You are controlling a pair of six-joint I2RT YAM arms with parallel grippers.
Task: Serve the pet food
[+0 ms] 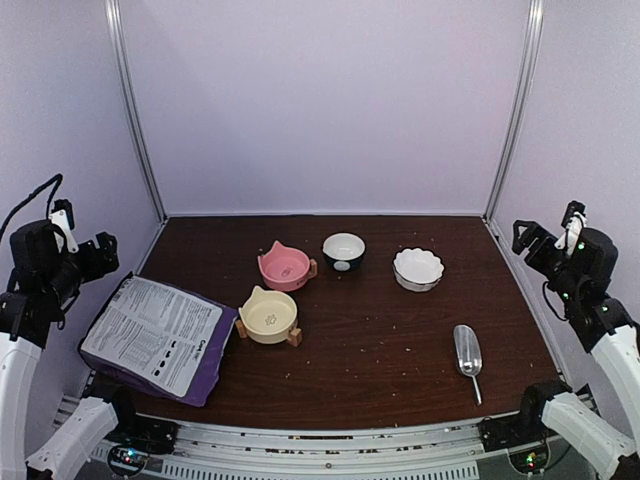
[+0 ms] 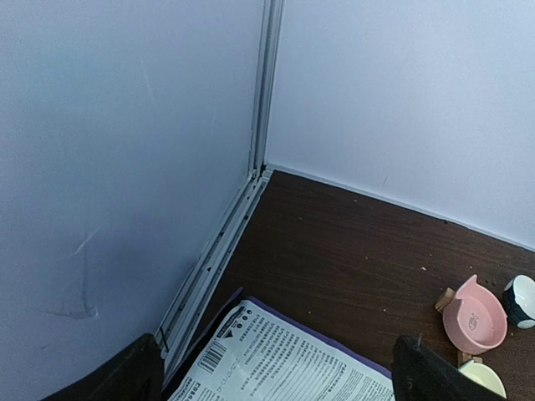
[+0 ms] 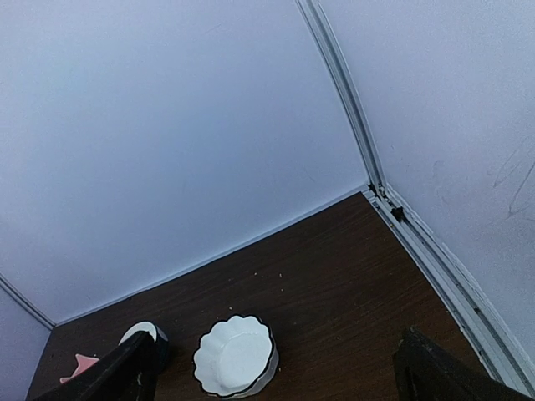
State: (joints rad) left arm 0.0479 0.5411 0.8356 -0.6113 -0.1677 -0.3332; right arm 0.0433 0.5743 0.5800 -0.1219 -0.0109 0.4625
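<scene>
- The left gripper (image 2: 272, 372) and the right gripper (image 3: 280, 363) both hang fully spread and hold nothing, each raised at its own side of the table (image 1: 380, 340).
- No heap of pet food shows. I judge it is inside the bag (image 1: 160, 335), which lies flat just below and ahead of the left gripper.
- The specks on the wood are too small to identify.
- Risk: lifting the bag by the wrong end could dump kibble onto the table, since its mouth cannot be made out.
- Risk: the scoop (image 1: 467, 352), lying flat well below the right gripper, gives the fingers a thin handle that could slip.
- Count: one bag and one scoop.
- Count: four bowls between the grippers, all looking empty: pink bowl (image 1: 285, 268), yellow bowl (image 1: 268, 315), dark bowl (image 1: 343, 250), white bowl (image 1: 418, 269).
</scene>
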